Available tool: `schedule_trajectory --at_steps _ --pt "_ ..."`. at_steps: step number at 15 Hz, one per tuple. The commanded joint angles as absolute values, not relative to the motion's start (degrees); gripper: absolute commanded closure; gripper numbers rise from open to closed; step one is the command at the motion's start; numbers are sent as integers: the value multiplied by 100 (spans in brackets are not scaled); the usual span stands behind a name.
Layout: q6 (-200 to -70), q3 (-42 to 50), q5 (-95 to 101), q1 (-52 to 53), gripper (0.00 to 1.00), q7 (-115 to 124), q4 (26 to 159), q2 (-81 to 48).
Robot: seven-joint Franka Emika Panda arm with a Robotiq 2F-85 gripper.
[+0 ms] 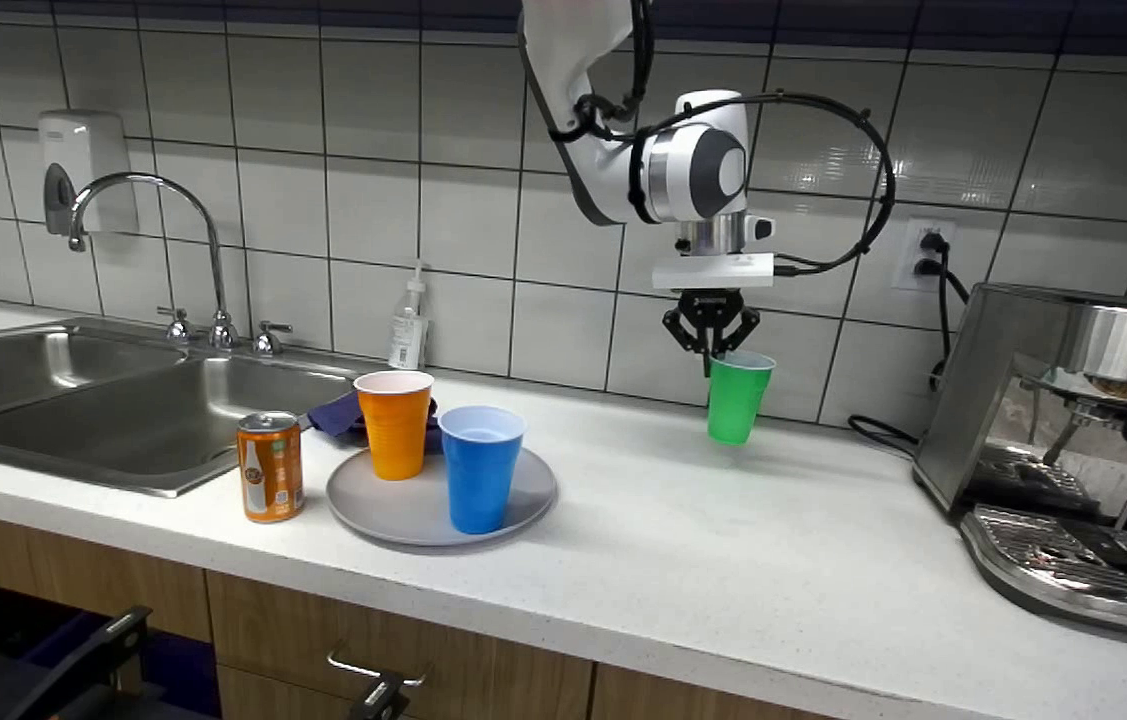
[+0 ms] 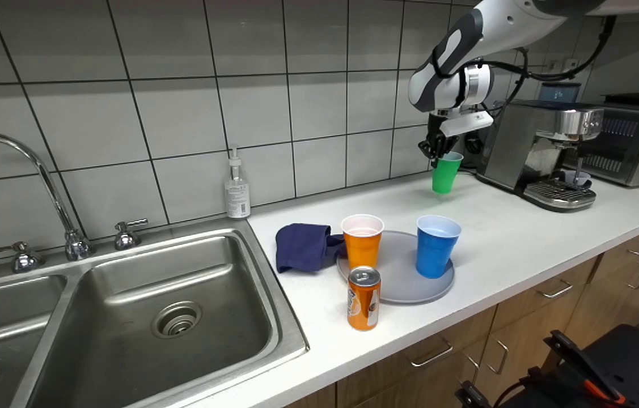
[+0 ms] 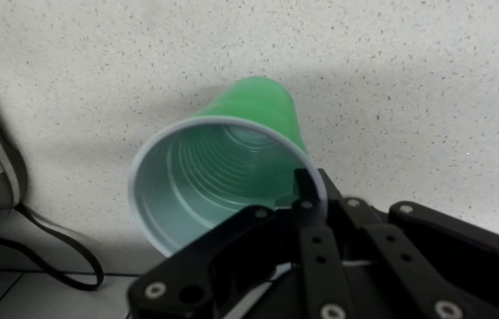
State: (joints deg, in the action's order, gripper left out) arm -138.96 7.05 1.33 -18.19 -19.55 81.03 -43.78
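A metal sink (image 1: 123, 430) is on the left. Then a gray plate (image 1: 393, 510) holds an orange cup (image 1: 395, 430) and a blue cup (image 1: 483, 475). Next, the end effector (image 1: 711, 362) pinches the left rim of a green plastic cup (image 1: 738, 400) at the far side of the table (image 1: 723, 560). Its long way runs up and down: mouth up, top tipped a bit right. Farthest right is an espresso machine (image 1: 983, 360).

Steel sink (image 2: 121, 340), orange can (image 1: 270, 467), espresso machine (image 2: 523, 141)
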Motion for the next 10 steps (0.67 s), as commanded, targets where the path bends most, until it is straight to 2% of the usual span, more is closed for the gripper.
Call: schedule_trajectory --at_steps 1,10 --pt "-13790 571 114 -1871 99 -1977 8794 -3771" --pt "-14077 706 189 -1629 99 -1507 9809 -3151"
